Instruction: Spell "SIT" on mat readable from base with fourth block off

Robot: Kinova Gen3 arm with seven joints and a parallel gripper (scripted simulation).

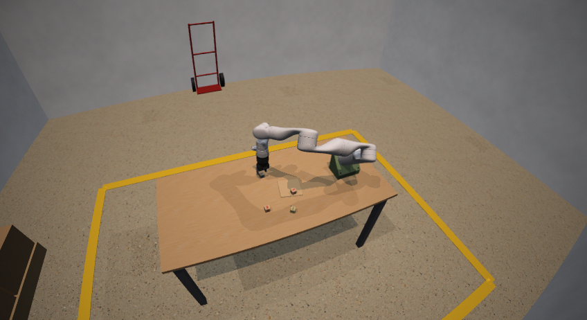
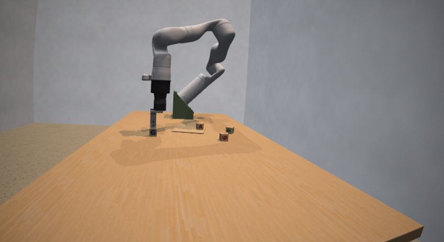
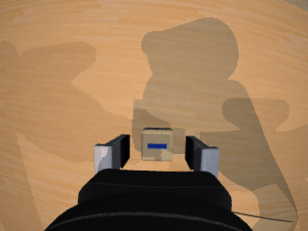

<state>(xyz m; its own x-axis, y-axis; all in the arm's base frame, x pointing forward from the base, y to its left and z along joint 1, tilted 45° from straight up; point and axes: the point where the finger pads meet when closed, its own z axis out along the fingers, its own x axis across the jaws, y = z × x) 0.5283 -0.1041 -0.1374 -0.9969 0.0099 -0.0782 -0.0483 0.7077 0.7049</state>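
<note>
My gripper [image 1: 262,173] [image 2: 153,128] [image 3: 157,147] is open, low over the table, to the left of the mat. Its fingers stand on either side of a wooden block [image 2: 153,133] [image 3: 157,142] with a blue mark on top and a blue "G" on its side; there is a gap on each side of the block. The thin tan mat [image 1: 284,184] [image 2: 186,131] lies flat and bears one block [image 1: 293,190] [image 2: 199,126] with a red top mark and a red "A" on its side. Two more blocks lie off the mat: a red-marked block [image 1: 266,208] [image 2: 223,136] and a green-marked block [image 1: 292,208] [image 2: 230,130].
All this is on a wooden table [image 1: 197,231] [image 2: 217,193]. The arm's green base [image 1: 343,166] [image 2: 181,109] stands behind the mat. Yellow floor tape [image 1: 93,235] rings the table. A red hand truck [image 1: 205,58] stands at the far wall, and a cardboard box [image 1: 16,268] on the floor at the left.
</note>
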